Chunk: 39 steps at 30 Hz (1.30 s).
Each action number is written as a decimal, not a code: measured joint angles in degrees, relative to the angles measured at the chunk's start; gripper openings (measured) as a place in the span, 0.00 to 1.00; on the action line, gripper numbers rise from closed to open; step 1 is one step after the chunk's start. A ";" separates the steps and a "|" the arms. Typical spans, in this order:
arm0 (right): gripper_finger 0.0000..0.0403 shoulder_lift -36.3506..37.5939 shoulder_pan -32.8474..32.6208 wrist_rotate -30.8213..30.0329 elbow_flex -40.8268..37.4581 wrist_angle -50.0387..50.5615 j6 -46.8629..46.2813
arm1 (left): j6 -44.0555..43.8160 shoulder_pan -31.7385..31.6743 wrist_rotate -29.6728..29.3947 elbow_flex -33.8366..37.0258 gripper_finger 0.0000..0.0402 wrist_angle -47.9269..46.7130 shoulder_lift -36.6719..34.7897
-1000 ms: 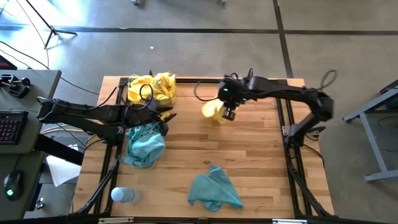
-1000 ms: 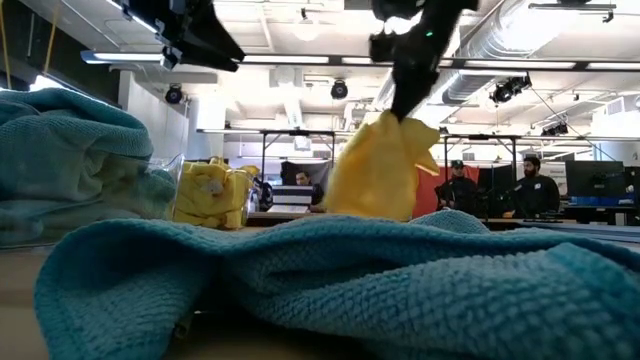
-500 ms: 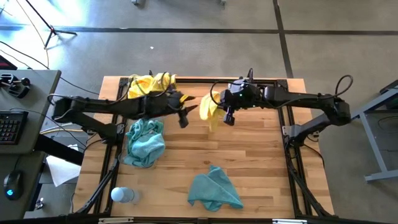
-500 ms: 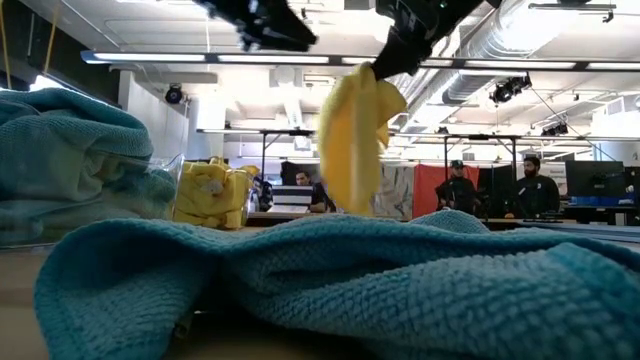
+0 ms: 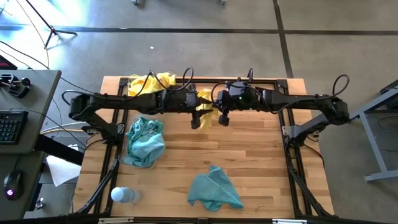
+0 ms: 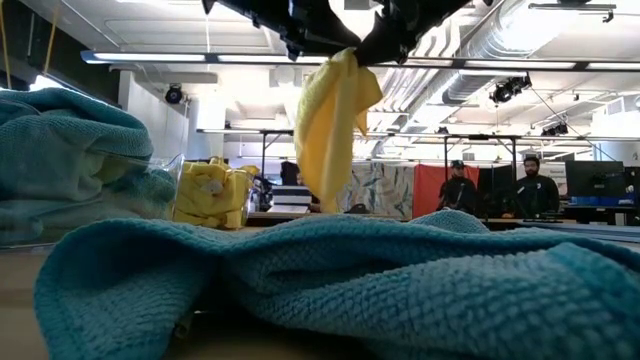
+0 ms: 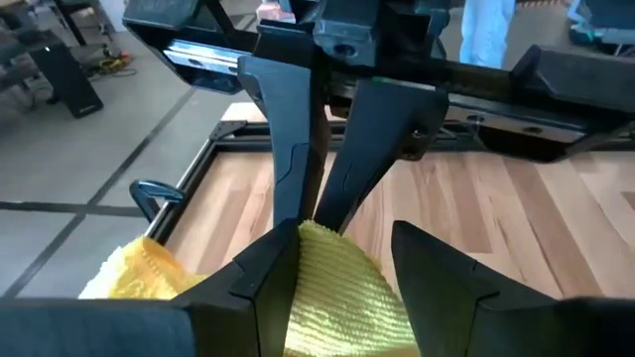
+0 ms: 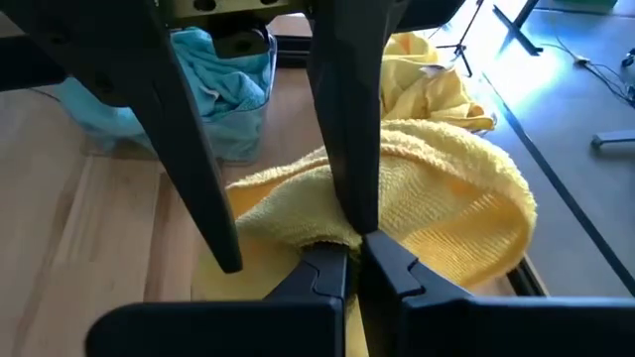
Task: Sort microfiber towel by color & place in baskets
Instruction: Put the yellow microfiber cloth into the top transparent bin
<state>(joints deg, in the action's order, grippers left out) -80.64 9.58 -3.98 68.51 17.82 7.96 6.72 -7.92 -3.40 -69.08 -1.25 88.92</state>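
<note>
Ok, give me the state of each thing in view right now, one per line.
Held yellow microfiber towel: hanging in the air between both grippers.
Right gripper: shut on that towel.
Left gripper: open, fingers either side of the towel.
Clear plastic basket of yellow towels: heaped.
Clear plastic basket of teal towels: filled.
Loose teal towel: crumpled on the table.
Small pale blue bottle: lying on its side.

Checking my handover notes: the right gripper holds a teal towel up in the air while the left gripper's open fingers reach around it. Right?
Not quite: the towel the right gripper pinches is yellow, not teal, as the low view shows. The left gripper does have open fingers around it.
</note>
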 joint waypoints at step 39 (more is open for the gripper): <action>0.00 0.82 2.09 2.98 0.09 -5.45 -10.56 | 3.89 0.63 -9.70 0.19 0.38 -7.81 -1.13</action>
<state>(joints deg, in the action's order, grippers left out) -79.82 11.68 -1.00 68.60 12.38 -2.60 10.61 -7.29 -13.10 -68.88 -9.06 87.79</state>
